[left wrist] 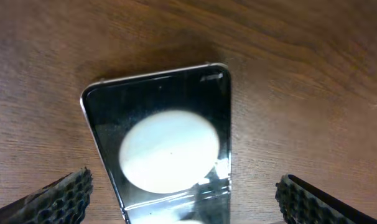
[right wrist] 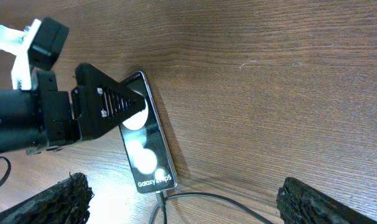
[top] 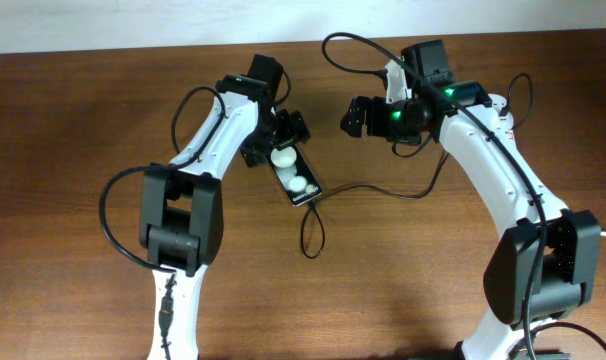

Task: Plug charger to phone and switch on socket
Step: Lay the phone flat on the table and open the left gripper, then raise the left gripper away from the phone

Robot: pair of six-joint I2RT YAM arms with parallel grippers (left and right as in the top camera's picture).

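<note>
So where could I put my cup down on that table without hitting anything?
Bare wood lies outside the left arm, and at the front between it and the right arm, below the charger loop. Crowded: the middle, around the phone.

Phone [top: 293, 176] on table [top: 83, 120]; charger [top: 363, 185] at its near end.

Brown wood-grain table [top: 83, 120], a bit scuffed. A black phone [top: 294, 178] lies flat on it near the middle, screen up, with two white circles on the glass. A thin black cable [top: 383, 190] lies on the wood too. It meets the phone's lettered end, curls into a small loop, then trails off to the right.
</note>
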